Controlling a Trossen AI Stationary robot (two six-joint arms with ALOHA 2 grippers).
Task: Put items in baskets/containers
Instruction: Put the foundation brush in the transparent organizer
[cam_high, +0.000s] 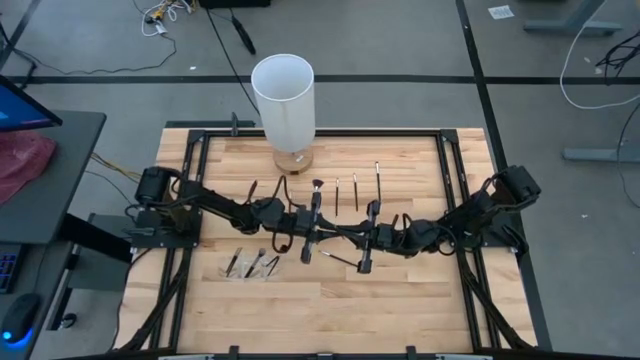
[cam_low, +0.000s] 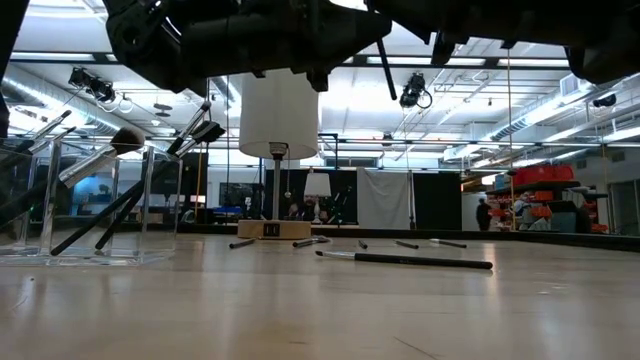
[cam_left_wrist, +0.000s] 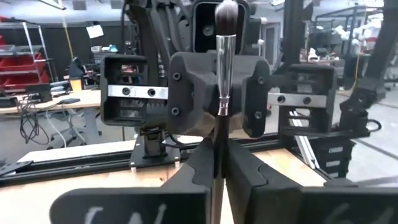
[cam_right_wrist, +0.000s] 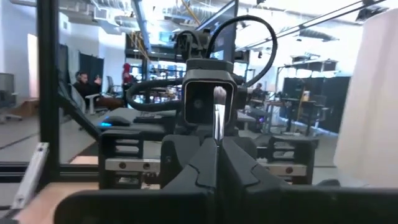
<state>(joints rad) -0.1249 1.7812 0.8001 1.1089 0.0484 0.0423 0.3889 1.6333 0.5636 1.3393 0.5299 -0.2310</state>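
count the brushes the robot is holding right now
1. The brush is clamped in the left fingers, and in the right fingers. None looks hidden.

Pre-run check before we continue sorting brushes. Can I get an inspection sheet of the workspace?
Surface: wooden table, no spills seen.
Job's things: clear container at the near left, a few brushes leaning inside; several loose brushes lying mid-table.
Clutter: white cylinder standing at the far edge.
Grippers: left gripper shut on a held brush, raised over the table's middle; right gripper shut, facing it close by, holding the same brush.
Cables: loose floor cables beyond the table; none on the top.
Surroundings: red cloth on the side desk; a seated person far off.
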